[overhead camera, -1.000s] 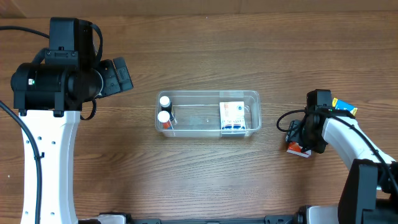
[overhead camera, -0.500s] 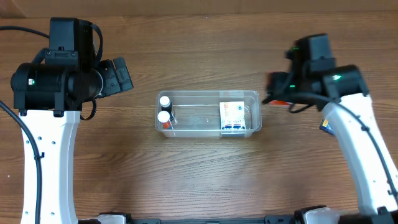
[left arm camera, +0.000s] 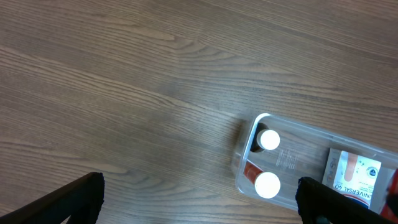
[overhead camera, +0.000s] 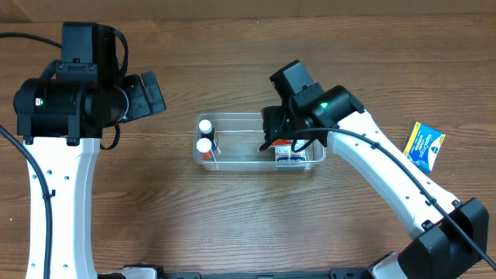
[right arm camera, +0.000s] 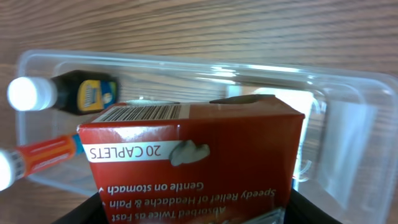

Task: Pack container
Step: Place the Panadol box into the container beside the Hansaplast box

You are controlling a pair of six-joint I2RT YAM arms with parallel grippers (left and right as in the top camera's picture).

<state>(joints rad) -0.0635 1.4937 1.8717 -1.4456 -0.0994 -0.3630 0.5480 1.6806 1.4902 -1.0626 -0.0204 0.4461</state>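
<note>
Your right gripper [overhead camera: 279, 139] is clamped on a red caplet box [right arm camera: 199, 155], hanging over the container [overhead camera: 244, 151] at the table's centre, toward its 3 o'clock end. Two white-capped bottles [overhead camera: 204, 125] stand at its 9 o'clock end. Your left gripper [overhead camera: 149, 94] sits off at 10 o'clock, with fingers spread wide and holding nothing.
</note>
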